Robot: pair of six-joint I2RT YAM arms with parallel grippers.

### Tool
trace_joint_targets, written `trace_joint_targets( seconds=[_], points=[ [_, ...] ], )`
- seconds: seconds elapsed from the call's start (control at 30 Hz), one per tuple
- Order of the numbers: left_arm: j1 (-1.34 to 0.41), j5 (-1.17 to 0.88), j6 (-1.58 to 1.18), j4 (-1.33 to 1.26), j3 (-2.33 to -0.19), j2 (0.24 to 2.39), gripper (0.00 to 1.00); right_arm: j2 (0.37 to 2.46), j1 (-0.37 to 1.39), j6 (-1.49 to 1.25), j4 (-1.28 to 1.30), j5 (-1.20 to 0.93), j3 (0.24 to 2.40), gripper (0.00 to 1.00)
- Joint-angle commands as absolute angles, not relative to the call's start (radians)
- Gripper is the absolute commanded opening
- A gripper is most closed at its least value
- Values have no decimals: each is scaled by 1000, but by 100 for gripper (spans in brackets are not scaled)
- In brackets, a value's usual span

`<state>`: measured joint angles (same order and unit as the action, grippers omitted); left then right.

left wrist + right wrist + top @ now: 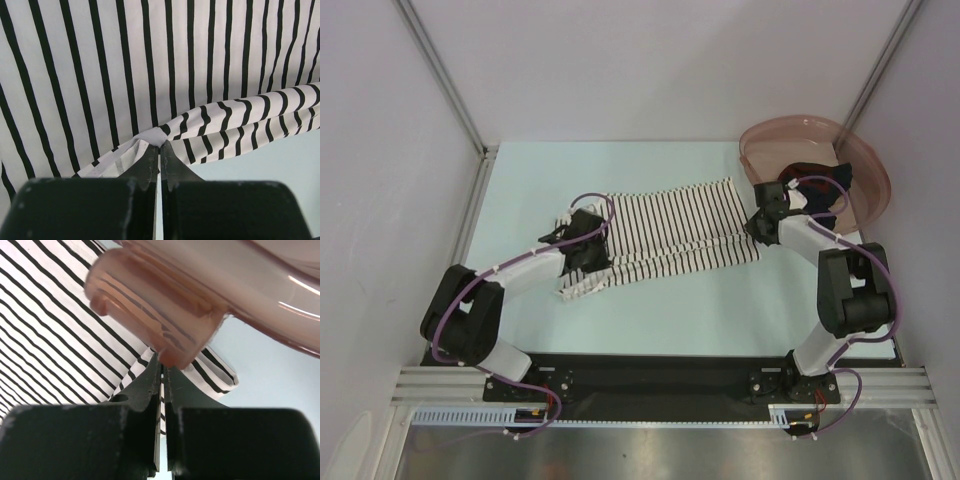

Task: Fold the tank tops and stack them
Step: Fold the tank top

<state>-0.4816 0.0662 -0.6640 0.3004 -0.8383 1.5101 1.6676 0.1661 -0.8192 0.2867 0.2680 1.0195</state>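
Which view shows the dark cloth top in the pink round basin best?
The top external view: there the dark navy and red cloth top lies bunched inside the pink translucent round basin. The right wrist view shows only the basin's rim, the left wrist view only the white black-striped cloth top.

My L gripper & R gripper were both clamped tight, arms reached fwd, wrists low.

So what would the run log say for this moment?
left gripper: shut on striped tank top | right gripper: shut on it too | dark top: in pink basin
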Motion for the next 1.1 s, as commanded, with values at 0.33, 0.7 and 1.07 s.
trace_joint_targets(
  seconds=[0.33, 0.7, 1.07],
  points=[
    [-468, 107, -626, 318, -899, 1542, 0, 1646, 144, -813, 281, 357, 1069, 0],
    [-463, 156, -627, 310, -908, 1560, 11, 1707, 144, -796, 227, 328, 1086, 28],
    [-463, 222, -580, 333, -868, 1372, 73, 1534, 146, -726, 180, 256, 1000, 44]
  ],
)
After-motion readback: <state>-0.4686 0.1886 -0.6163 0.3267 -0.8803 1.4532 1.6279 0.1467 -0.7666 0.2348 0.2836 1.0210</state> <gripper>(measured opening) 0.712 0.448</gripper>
